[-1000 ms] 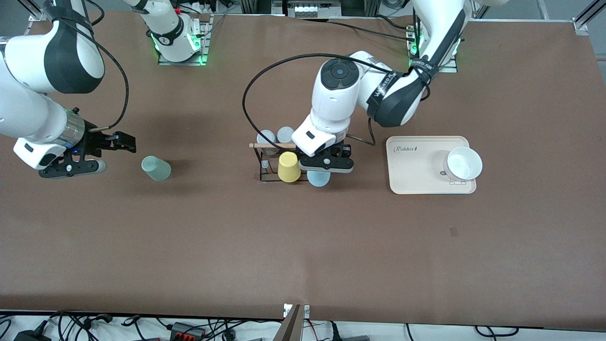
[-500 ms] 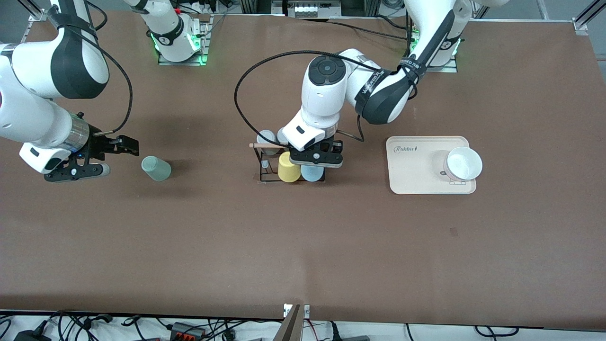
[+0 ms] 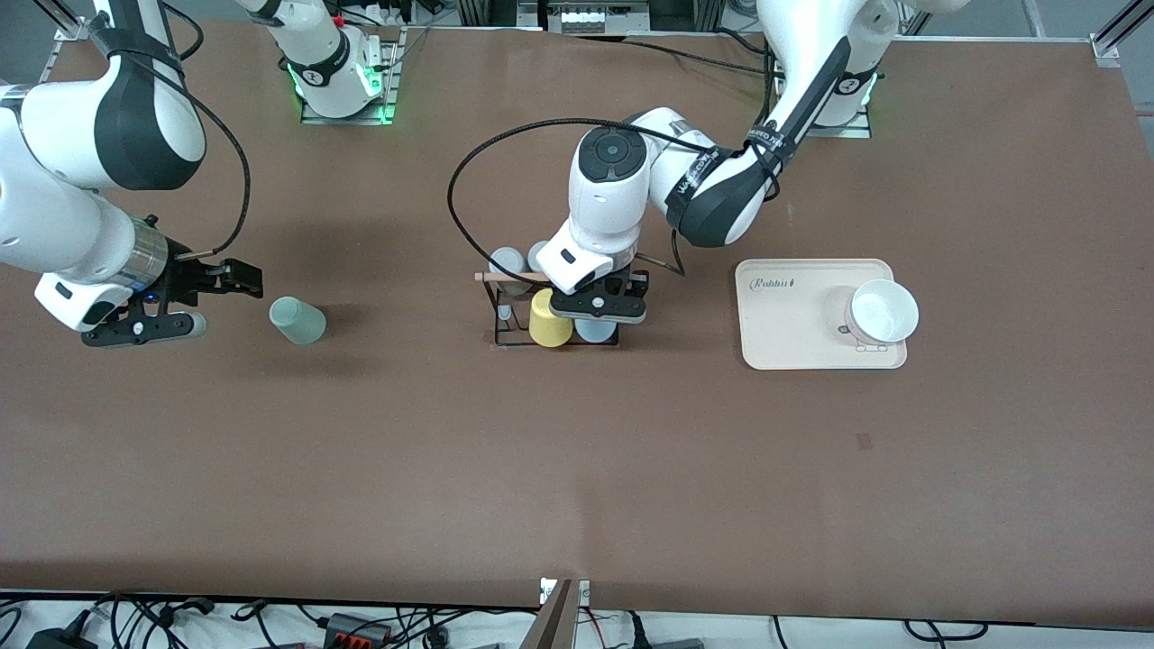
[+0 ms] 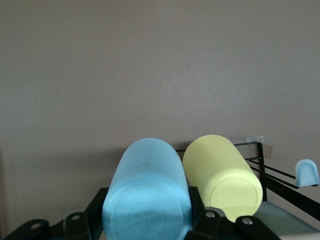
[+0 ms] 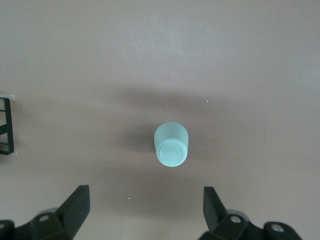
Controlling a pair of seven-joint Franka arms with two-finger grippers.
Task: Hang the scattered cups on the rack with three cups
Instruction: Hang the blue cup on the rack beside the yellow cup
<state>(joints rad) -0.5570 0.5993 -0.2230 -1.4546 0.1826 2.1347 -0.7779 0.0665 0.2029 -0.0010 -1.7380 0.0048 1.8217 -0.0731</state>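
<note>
The left gripper (image 3: 599,311) is at the rack (image 3: 514,306), its fingers (image 4: 197,202) pinching the blue cup (image 4: 147,192) by its sides. The blue cup sits right beside the yellow cup (image 3: 548,317) on the rack, the two nearly touching; whether it already rests on a peg cannot be told. Two grey cups (image 3: 507,266) hang on the rack's edge nearer the robot bases. The rack stands about midway along the desk (image 3: 577,469), near the cream tray (image 3: 784,333) holding a white bowl (image 3: 883,311).

The right gripper (image 3: 194,297) hangs over the desk toward the right arm's end, fingers spread wide with nothing between them. The green cup (image 3: 297,321) stands upside down just beside it, untouched, well apart from the rack.
</note>
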